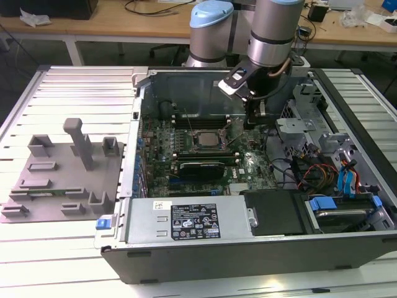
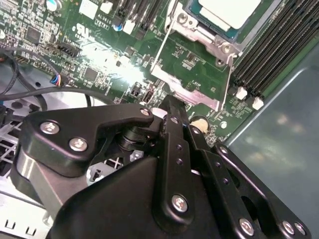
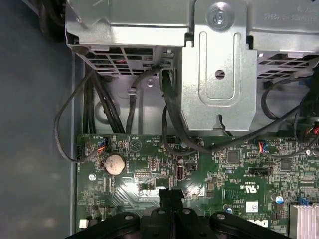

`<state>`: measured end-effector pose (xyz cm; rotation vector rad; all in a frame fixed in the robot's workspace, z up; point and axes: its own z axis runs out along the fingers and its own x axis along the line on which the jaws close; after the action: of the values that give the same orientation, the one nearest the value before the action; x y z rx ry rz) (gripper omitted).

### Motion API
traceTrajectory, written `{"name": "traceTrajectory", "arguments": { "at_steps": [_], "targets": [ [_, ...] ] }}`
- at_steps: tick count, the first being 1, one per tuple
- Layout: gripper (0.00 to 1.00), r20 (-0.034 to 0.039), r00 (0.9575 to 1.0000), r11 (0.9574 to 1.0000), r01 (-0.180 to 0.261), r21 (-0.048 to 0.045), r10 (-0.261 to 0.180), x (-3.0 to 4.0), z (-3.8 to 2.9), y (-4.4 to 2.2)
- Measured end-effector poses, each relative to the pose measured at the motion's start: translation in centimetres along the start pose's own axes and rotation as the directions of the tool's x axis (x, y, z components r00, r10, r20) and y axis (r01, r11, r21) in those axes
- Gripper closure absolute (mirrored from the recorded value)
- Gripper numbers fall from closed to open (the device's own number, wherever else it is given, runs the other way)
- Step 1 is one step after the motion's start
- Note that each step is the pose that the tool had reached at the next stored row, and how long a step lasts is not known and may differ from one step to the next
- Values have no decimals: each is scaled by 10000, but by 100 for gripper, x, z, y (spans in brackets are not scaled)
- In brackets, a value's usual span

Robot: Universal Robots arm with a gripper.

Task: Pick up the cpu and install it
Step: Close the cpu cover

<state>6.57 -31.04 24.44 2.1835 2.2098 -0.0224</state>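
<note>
- Well off to the exterior view's left of the gripper [image 1: 254, 121], far from it, we see the grey tray [image 1: 62, 171]. It lies on the ribbed table [image 1: 74, 261], outside the open computer case [image 1: 248, 254].
- Nearer the gripper on that same side, the green board [image 1: 186, 161] lies flat inside the case, with the socket [image 2: 197, 32] around its middle.
- We find the cpu [image 2: 227, 10] lying in that socket, its pale top facing up inside the metal frame. It is near the gripper but apart from it.
- In the second wrist view the fingertips stand just beside the frame's near edge, and we cannot tell whether they touch it. Long dark memory slots [image 2: 279, 45] run on the far side of the socket.
- We see the gripper hanging low over the board with its jaws pressed together, closed on themselves. In both wrist views the black fingers [image 3: 166, 199] meet at a thin seam.
- Beyond the fingertips in the first wrist view, a round coin battery [image 3: 114, 163] sits on the board. Farther off, black cables [image 3: 169, 124] run under a metal drive cage [image 3: 219, 74].
- To the exterior view's right of the gripper we see drive bays with a blue clip [image 1: 322, 203] and orange wires [image 1: 310, 174].
</note>
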Motion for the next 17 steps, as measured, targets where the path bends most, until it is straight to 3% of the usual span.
{"name": "traceTrajectory", "arguments": {
  "at_steps": [6,17],
  "targets": [
    [89,-34,10000,10000,0,-2,0,2,-3,-146],
    [89,-63,10000,10000,-3,-12,3,6,-9,-564]
  ]
}}
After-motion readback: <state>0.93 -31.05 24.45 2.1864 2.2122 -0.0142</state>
